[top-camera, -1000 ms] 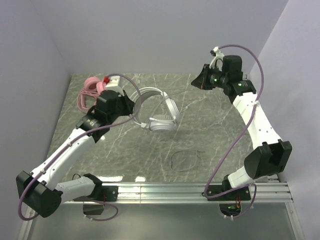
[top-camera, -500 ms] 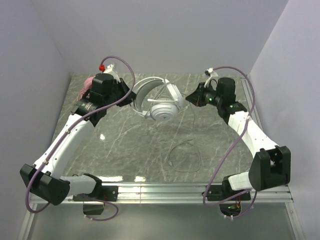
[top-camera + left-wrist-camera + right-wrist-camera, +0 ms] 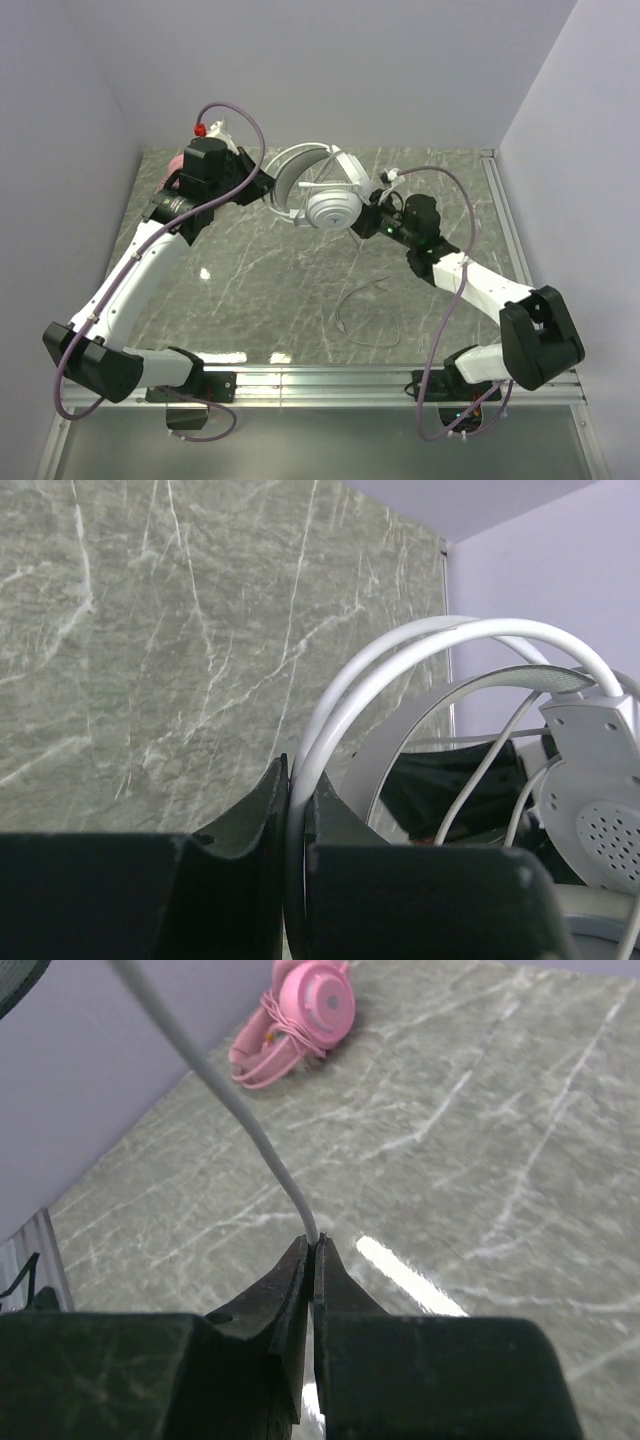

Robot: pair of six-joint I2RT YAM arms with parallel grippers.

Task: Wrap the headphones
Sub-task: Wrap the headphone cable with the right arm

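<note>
So the white headset hangs over the back middle of the table, between both arms. The left gripper is pinched tight on the two thin round hoops of the headband, smooth white plastic. The ear cup next to it is matte grey with little perforations. The right gripper has its jaws squeezed together on the thin cable, right at the tips. The rest of the cable lies in a loose loop on the slab nearer the front. The tabletop is glossy grey-green marble look with white veins. The pink headset, with its cord bunched around it, sits in the far left corner close to the wall, well apart from the white one.
</note>
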